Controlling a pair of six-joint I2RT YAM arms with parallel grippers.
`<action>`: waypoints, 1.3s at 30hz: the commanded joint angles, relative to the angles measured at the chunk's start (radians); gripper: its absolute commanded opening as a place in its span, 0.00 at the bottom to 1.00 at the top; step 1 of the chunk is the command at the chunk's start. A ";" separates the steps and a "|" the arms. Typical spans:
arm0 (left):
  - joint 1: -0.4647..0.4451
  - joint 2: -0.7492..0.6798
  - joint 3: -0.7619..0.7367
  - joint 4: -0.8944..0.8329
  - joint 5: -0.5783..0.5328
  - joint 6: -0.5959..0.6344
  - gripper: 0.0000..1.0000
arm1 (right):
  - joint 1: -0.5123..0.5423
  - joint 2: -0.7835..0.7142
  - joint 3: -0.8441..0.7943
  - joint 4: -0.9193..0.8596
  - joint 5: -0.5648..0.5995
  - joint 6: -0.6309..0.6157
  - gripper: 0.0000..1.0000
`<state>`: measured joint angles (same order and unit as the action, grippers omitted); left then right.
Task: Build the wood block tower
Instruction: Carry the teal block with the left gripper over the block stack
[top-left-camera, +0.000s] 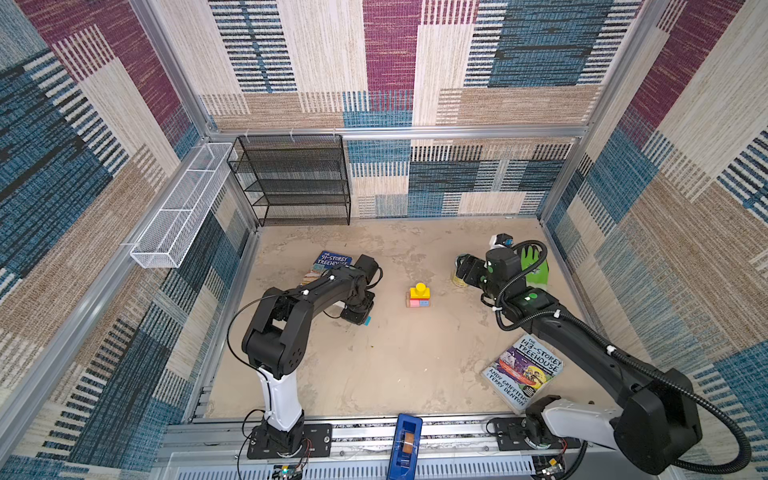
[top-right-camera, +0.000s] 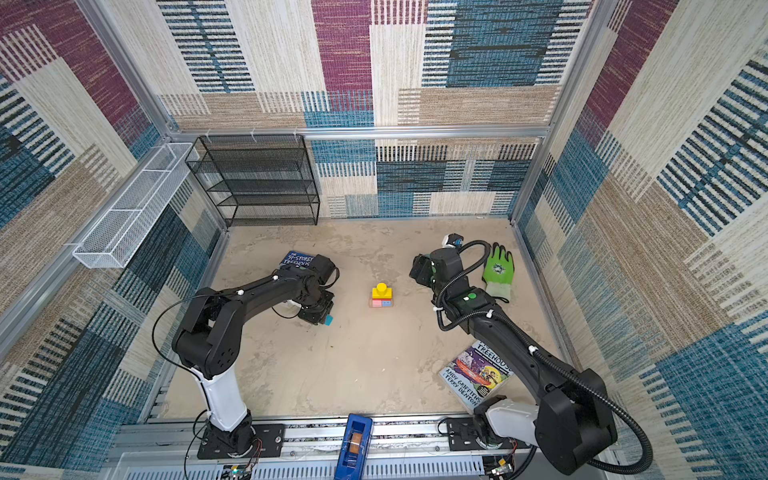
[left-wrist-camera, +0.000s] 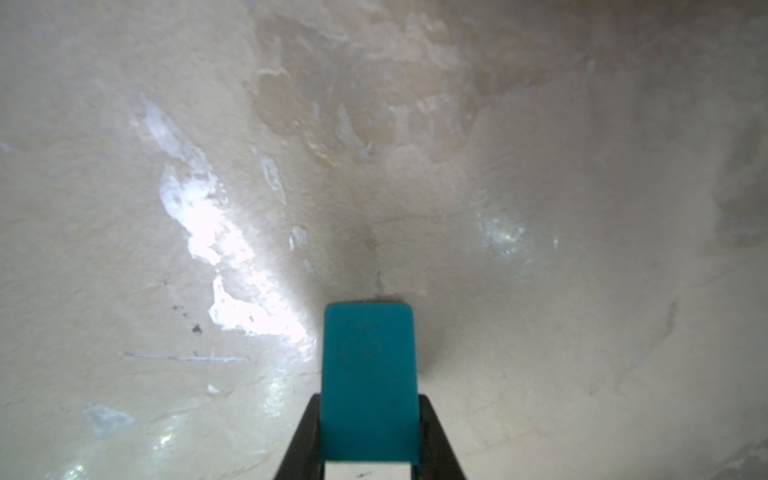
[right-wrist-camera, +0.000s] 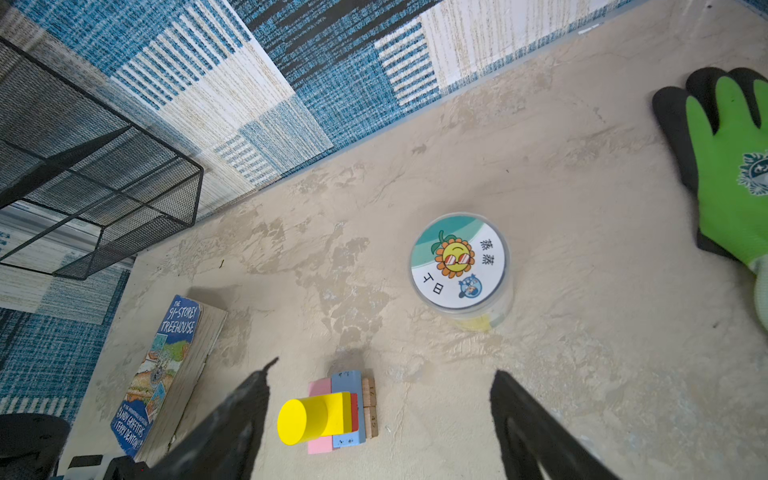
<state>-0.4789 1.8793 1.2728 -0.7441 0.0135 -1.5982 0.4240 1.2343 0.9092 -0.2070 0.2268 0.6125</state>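
Tower (top-left-camera: 418, 296) stands mid-counter: plain wood slabs at the bottom, then pink and light blue, then red, a yellow block, and the yellow cylinder (right-wrist-camera: 297, 419) upright on top. No roof yet. The teal rectangular piece (left-wrist-camera: 370, 382) sits between the left jaws, which press against both of its flanks and pinch it. Its long axis runs straight out ahead of the jaws. A tight shadow lies under it, so it is low over the counter (left-wrist-camera: 540, 332); whether it rests there or is just lifted, I cannot tell. Key relation: the tower lies well apart from the left jaws, off to their side toward the right arm (top-left-camera: 536, 309), roughly between the two sets of jaws. The right jaws are spread and empty. In the right wrist view they frame the tower from above without touching it. Both arms are about equally near, but only the left carries the piece. Left arm (top-left-camera: 316, 291): elbow folded high, forearm reaching out level, wrist bent down so the jaws point at the counter. Judgement: the next move needs a lift, a sideways carry and a careful set-down, since the round cylinder top offers little seat. The yellow jar (right-wrist-camera: 459, 266) stands beyond the right jaws, clear of that path.
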 joint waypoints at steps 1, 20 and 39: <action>0.001 -0.010 -0.001 -0.004 0.013 0.037 0.04 | -0.001 0.000 -0.002 0.019 0.000 0.004 0.85; 0.005 -0.136 0.276 -0.058 0.095 0.830 0.00 | -0.003 0.017 0.082 -0.006 -0.108 -0.132 0.85; -0.001 0.004 0.813 -0.292 0.405 1.581 0.00 | -0.125 0.063 0.148 -0.050 -0.318 -0.169 0.84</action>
<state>-0.4767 1.8591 2.0300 -0.9733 0.3454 -0.2123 0.3061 1.2915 1.0470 -0.2573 -0.0525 0.4477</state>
